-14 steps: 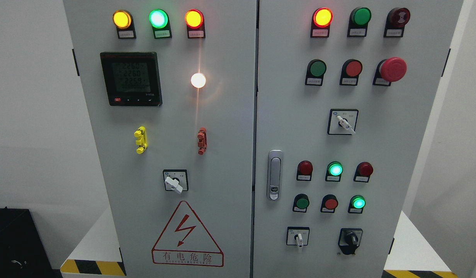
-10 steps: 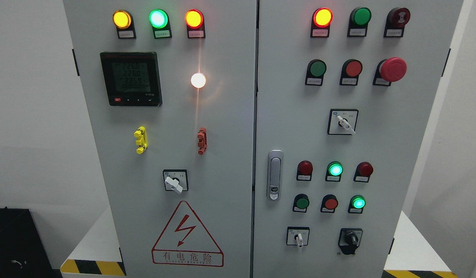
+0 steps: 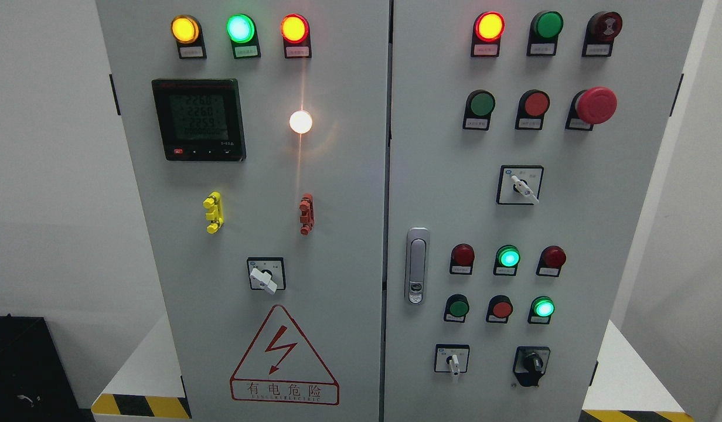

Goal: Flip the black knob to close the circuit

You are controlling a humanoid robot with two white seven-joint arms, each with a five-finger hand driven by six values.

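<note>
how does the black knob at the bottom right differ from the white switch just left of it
The black knob has a dark handle on a black plate; the white switch has a pale lever on a white plate with a black border. The black knob's handle is broad and stubby; the white switch's lever is thin and points down. Both are rotary selectors on the right door's bottom row.

You've got one cabinet (image 3: 349,176) with two doors. Left door: three lit lamps along the top edge, one white lamp (image 3: 300,121), one meter (image 3: 198,119), two clips, one white-handled selector (image 3: 265,274), one warning sign (image 3: 284,356). Right door: one door handle (image 3: 417,265), one mushroom button (image 3: 595,105), one buzzer (image 3: 605,24), two white-handled selectors, one black knob (image 3: 532,364), and ten round lamps or buttons, three of them lit.
</note>
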